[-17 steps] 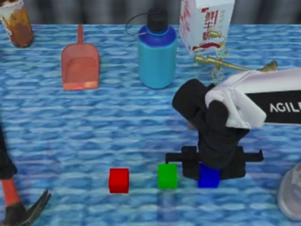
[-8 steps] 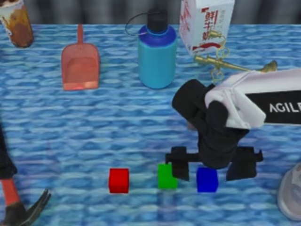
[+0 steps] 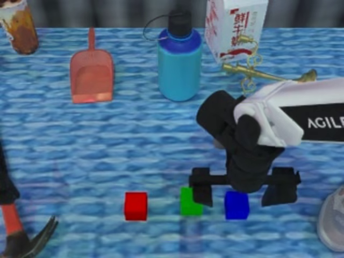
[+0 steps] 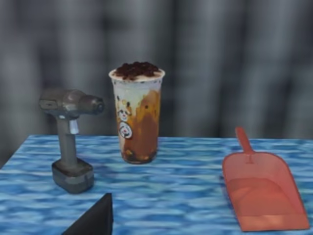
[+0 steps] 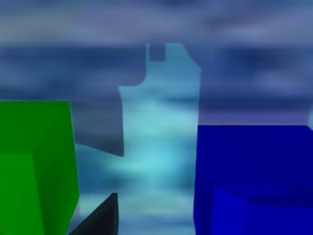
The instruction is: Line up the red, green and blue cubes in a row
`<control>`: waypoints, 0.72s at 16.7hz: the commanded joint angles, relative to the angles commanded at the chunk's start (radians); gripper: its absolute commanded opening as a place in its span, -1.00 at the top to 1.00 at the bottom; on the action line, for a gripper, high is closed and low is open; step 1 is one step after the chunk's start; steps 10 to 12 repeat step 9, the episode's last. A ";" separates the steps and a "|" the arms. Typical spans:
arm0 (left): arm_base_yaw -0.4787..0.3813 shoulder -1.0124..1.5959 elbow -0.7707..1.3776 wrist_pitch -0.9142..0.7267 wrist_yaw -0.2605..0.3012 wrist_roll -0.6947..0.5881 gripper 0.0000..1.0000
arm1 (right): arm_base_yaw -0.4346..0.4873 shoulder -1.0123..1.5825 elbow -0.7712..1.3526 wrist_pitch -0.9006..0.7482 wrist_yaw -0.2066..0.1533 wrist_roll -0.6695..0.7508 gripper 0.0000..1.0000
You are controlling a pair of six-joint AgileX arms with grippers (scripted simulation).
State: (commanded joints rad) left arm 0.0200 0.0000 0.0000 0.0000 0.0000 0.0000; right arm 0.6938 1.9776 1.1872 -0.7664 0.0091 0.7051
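Note:
The red cube [image 3: 135, 206], green cube [image 3: 188, 202] and blue cube [image 3: 236, 205] sit in a row near the table's front edge. My right gripper [image 3: 241, 191] hangs just behind the blue cube, open, with one finger on each side and touching nothing. Its left finger [image 3: 202, 189] covers part of the green cube. In the right wrist view the green cube [image 5: 34, 166] and blue cube [image 5: 254, 176] are close up, with one dark fingertip [image 5: 102, 218] between them. My left arm [image 3: 4, 185] is parked at the front left edge, its fingertip [image 4: 98, 220] spread wide.
A salmon scoop [image 3: 91, 72], a teal-and-blue bottle [image 3: 179, 56], a milk carton [image 3: 234, 27] and a brass object [image 3: 258, 72] stand at the back. A drink cup [image 3: 19, 24] is at the back left. A hammer [image 3: 27, 236] lies at the front left.
My right gripper has opened and let go of the blue cube, which now rests on the table beside the green one. Its fingers have spread apart.

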 joint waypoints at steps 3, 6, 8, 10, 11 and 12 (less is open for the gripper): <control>0.000 0.000 0.000 0.000 0.000 0.000 -1.00 | 0.004 -0.029 0.047 -0.073 0.000 0.002 -1.00; 0.000 0.000 0.000 0.000 0.000 0.000 -1.00 | 0.008 -0.079 0.111 -0.204 0.000 0.002 -1.00; 0.000 0.000 0.000 0.000 0.000 0.000 -1.00 | 0.009 -0.106 0.139 -0.250 -0.001 -0.001 -1.00; 0.000 0.000 0.000 0.000 0.000 0.000 -1.00 | 0.009 -0.112 0.144 -0.256 -0.001 -0.002 -1.00; 0.000 0.000 0.000 0.000 0.000 0.000 -1.00 | 0.009 -0.112 0.144 -0.256 -0.001 -0.002 -1.00; 0.000 0.000 0.000 0.000 0.000 0.000 -1.00 | 0.009 -0.112 0.144 -0.256 -0.001 -0.002 -1.00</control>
